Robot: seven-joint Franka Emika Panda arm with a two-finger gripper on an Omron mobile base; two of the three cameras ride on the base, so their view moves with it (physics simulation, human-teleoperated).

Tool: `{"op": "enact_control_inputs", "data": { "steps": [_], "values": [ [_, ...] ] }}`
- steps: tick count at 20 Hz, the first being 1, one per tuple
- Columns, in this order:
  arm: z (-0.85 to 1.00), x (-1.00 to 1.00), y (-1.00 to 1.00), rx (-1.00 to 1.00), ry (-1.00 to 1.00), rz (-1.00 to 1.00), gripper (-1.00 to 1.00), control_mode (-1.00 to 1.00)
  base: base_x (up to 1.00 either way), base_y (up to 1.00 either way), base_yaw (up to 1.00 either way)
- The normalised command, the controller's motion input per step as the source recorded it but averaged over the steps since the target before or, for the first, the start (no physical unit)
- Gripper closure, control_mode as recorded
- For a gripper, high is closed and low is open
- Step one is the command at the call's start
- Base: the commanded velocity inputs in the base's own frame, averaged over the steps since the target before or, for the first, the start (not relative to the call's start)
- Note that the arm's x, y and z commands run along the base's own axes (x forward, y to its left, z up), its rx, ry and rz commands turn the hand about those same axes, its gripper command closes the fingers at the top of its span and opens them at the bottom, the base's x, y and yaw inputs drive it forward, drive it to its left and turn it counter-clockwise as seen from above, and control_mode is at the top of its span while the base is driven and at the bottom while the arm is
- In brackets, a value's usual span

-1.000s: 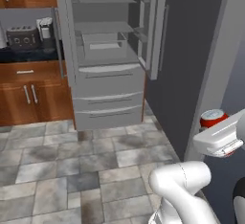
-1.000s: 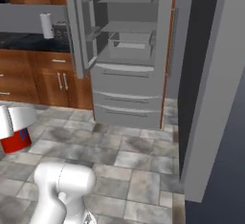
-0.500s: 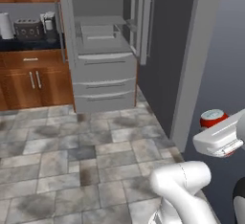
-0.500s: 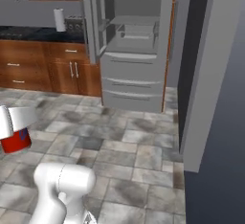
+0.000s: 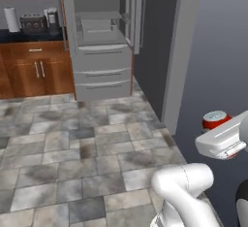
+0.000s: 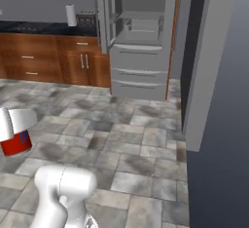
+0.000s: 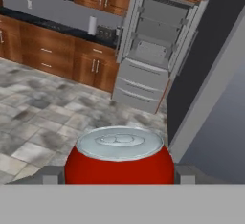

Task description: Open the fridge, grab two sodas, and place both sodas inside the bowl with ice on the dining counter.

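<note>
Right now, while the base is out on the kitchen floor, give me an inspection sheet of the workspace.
Surface: grey tiled floor; dark wall counter over wood cabinets.
Job's things: fridge with both upper doors open, drawers shut; red can with silver top, upright in the gripper. Second soda, bowl and dining counter: nothing seen.
Clutter: paper towel roll and toaster on the wall counter.
Gripper: gripper shut on the can, one finger on each side.
Cables: nothing seen.
Surroundings: dark grey wall panel right of the fridge.
</note>
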Motion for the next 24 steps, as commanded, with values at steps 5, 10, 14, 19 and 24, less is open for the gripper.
{"op": "enact_control_inputs", "data": {
  "steps": [5, 10, 14, 19, 24],
  "values": [
    [0.0, 0.0, 0.0, 0.0, 0.0, 0.0, 1.0, 1.0, -1.0, 0.26, 0.0],
    [0.0, 0.0, 0.0, 0.0, 0.0, 0.0, 1.0, 1.0, -1.0, 0.29, 0.0],
    [0.0, 0.0, 0.0, 0.0, 0.0, 0.0, 1.0, 1.0, -1.0, 0.34, 0.0],
    [0.0, 0.0, 0.0, 0.0, 0.0, 0.0, 1.0, 1.0, -1.0, 0.53, 0.0],
    [0.0, 0.0, 0.0, 0.0, 0.0, 0.0, 1.0, 1.0, -1.0, 0.76, 0.0]
  ]
}}
